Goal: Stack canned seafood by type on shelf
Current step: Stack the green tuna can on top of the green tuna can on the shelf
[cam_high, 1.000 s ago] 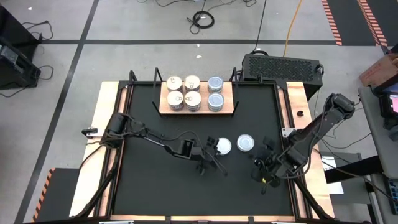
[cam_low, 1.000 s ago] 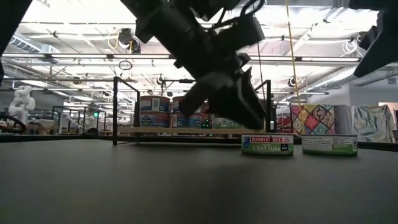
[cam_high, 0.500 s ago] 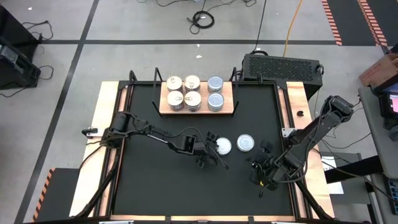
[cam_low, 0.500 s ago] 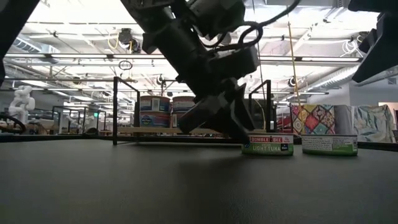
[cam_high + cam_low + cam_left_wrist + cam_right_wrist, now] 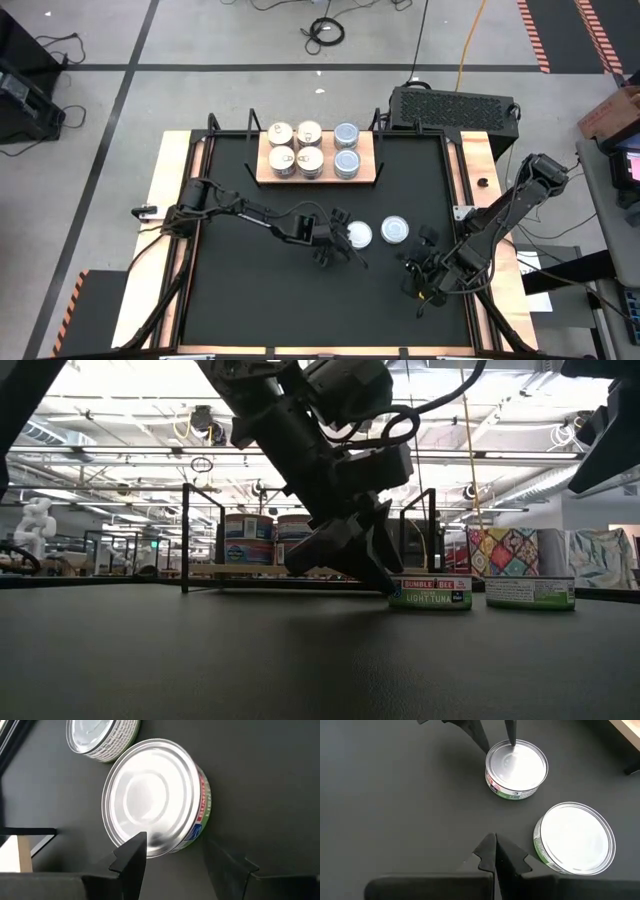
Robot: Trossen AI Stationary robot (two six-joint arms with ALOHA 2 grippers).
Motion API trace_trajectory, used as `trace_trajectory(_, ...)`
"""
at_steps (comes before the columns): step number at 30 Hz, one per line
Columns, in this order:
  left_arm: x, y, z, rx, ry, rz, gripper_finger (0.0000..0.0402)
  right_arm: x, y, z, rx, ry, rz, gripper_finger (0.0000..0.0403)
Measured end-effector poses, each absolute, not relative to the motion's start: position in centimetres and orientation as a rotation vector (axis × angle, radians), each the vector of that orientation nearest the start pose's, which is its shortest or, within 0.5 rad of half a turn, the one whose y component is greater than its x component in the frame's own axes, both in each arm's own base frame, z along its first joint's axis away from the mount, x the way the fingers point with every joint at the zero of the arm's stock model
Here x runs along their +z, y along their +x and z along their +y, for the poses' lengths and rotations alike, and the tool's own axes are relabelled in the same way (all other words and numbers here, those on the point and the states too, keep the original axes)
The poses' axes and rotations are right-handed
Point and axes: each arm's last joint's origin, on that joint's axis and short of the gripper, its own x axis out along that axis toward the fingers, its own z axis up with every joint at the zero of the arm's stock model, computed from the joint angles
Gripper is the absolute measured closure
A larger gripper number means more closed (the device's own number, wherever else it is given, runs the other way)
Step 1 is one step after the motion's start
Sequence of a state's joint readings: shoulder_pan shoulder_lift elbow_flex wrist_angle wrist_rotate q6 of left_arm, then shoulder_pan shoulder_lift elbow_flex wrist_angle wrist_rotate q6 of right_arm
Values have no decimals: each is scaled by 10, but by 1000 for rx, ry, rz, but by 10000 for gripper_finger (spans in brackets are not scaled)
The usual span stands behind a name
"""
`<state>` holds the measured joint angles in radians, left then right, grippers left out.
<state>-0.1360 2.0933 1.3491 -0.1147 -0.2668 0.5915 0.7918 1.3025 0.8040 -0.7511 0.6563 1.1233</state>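
Observation:
Two short tins with silvery tops stand on the black tabletop: one (image 5: 357,234) (image 5: 150,795) (image 5: 516,765) and a second (image 5: 395,230) (image 5: 575,837) to its right. My left gripper (image 5: 345,243) (image 5: 175,842) is open and low at the first tin's near-left side, one finger on each side of its rim. My right gripper (image 5: 410,265) (image 5: 494,851) is shut and empty, near and right of both tins. The wooden shelf (image 5: 370,172) at the far edge carries several tins, cream-topped ones (image 5: 295,147) on its left and silvery-blue ones (image 5: 346,150) on its right. My left gripper's fingers (image 5: 134,851) come slanting down from the table's left and flank the first tin's near rim (image 5: 150,851). The tin stands flat on the table. Whether a finger touches it, I cannot tell.
Thin black rods (image 5: 186,535) rise at the shelf's ends. Wooden strips (image 5: 180,190) run along the table's left and right sides. A black box (image 5: 452,105) sits beyond the far right corner. Bare tabletop (image 5: 250,290) lies at the near left.
My left gripper has gone down and toward the table's right edge, up to the first tin, with its fingers staying open. Both tins on the table have stayed where they were.

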Motion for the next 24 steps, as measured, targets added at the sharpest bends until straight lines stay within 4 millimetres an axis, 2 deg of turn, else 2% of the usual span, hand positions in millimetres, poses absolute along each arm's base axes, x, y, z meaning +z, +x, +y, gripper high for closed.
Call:
trace_trajectory(5,138,432,-52,-137,738,860,216,208,169,146,-384,204,832,403)
trace_trajectory(19,138,432,-53,-191,781,848,281,208,169,146,-383,202,832,403)
trace_trajectory(24,138,432,-53,-190,782,847,317,208,169,146,-383,203,831,403)
